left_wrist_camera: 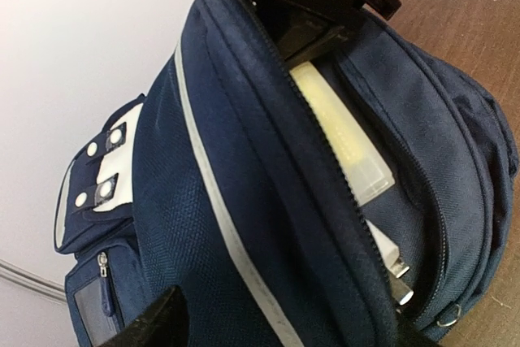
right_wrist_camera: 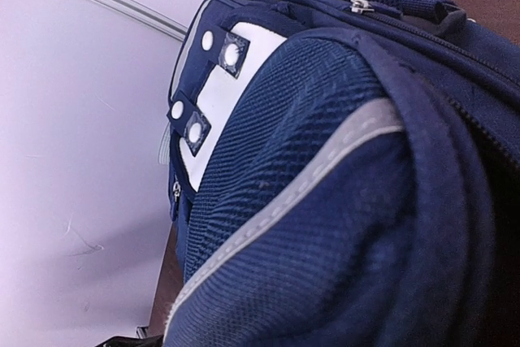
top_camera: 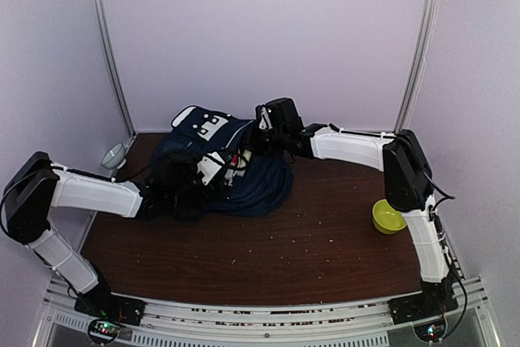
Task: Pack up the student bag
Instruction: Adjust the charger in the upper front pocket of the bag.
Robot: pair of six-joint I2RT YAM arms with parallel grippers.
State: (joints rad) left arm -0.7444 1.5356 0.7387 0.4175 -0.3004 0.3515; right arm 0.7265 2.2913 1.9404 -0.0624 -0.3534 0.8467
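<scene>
The student bag (top_camera: 244, 178) lay near the tabletop's (top_camera: 325, 241) far-left corner, the right gripper (top_camera: 264, 136) pinched shut on its zip edge, seemingly to hold it agape. The left gripper's (top_camera: 192, 180) fingers stood parted at the mouth.

Yellow-green bowl (top_camera: 388, 217) right; pale cup (top_camera: 114, 156) back left.

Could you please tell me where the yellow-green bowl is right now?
In the top view, the yellow-green bowl sits on the table, right side, beside the right arm.
</scene>
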